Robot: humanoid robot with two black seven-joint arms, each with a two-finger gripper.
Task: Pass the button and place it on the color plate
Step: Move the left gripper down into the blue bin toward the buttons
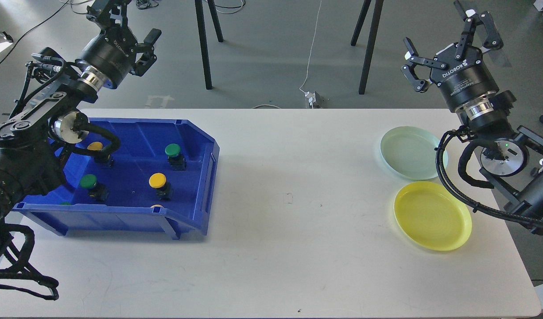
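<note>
My left gripper (125, 26) and right gripper (453, 40) have jaws spread; I should draw left back and turn it down over the yellow button (157, 180), at 5 o'clock.

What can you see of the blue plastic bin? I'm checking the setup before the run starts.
The blue plastic bin is an open-topped, glossy storage box with a cut-down front lip, resting flat on the left side of the white table. Inside stand two green-capped buttons and two yellow-capped buttons on black bases; further caps peek above the near wall. The left arm and its cable cover the bin's left end. The claws are not touching it.
</note>
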